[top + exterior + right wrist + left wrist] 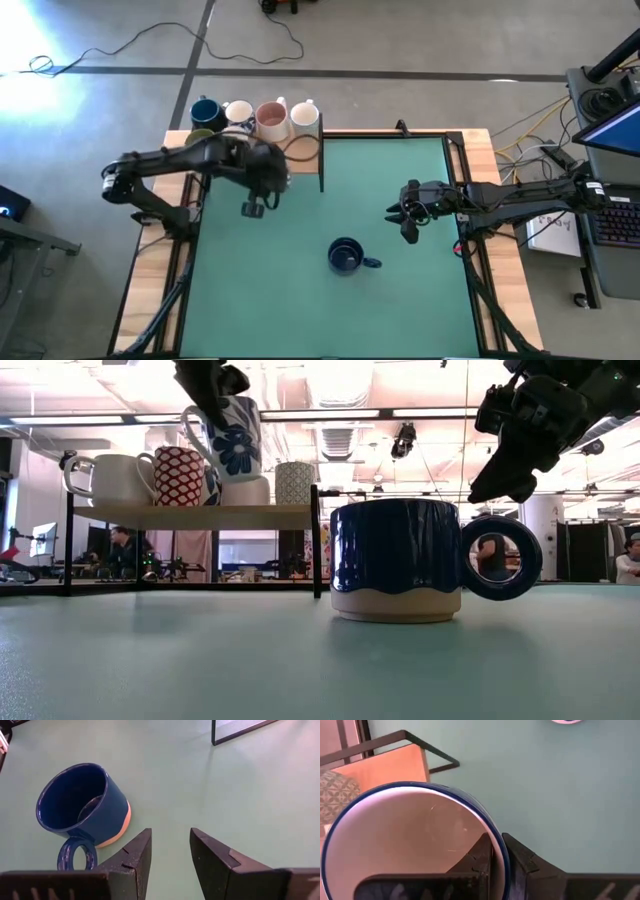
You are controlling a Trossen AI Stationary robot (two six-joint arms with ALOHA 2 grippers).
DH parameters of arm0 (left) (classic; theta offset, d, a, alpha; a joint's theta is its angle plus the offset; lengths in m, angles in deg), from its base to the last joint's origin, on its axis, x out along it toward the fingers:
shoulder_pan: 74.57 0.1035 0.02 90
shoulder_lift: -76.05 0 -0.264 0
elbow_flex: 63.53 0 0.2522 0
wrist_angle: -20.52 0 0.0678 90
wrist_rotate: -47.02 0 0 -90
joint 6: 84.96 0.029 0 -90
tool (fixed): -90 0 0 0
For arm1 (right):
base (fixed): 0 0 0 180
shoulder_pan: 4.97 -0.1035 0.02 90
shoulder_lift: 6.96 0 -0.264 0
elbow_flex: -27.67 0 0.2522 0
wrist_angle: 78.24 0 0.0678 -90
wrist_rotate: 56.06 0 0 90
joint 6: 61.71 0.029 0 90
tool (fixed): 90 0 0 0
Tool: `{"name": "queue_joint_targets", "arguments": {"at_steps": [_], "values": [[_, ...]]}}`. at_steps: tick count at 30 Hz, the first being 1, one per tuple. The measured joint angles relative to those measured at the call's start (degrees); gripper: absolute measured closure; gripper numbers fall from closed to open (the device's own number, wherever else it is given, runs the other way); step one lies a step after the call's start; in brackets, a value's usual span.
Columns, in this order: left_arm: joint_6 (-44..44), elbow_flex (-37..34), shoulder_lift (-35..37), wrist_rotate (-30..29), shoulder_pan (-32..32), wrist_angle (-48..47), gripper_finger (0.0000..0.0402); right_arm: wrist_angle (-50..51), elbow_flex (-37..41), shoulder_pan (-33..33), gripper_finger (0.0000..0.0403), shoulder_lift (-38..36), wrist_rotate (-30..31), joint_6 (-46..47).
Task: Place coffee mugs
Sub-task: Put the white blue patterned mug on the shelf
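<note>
My left gripper (498,851) is shut on a white mug with a blue flower pattern (232,445) and holds it in the air in front of the shelf (190,513). In the high view the left gripper (253,207) hides this mug. A dark blue mug (345,257) stands upright on the green table, its ring handle toward the table's right. My right gripper (170,832) is open and hovers above the table, to the right of and beyond the dark blue mug (82,805). Several other mugs (271,120) stand on the shelf. My left gripper holds the flower mug by its blue rim (492,832), with one finger (477,860) inside the mug and the other finger (520,857) outside against the wall. The fingers come from above. The mug hangs below them, lifted clear and slightly tilted, its handle (192,430) toward the table's left.
The black-framed wooden shelf (300,150) stands at the table's far left, with a red-patterned mug (178,475), a white mug (105,478) and a grey-patterned mug (293,482) on it. Bare green table (400,310) spreads around the dark blue mug. People sit in the room beyond.
</note>
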Motion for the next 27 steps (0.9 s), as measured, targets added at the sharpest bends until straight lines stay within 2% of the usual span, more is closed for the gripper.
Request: {"name": "queue_joint_targets", "arguments": {"at_steps": [15,27], "values": [[11.1,0.0,-0.4,5.6,13.8,-0.8,0.0392,0.0,0.0,0.0,0.028,0.0,0.0,0.0],[15.3,0.0,-1.7,5.8,18.5,-1.8,0.0385,0.0,0.0,0.0,0.028,0.0,0.0,0.0]]}}
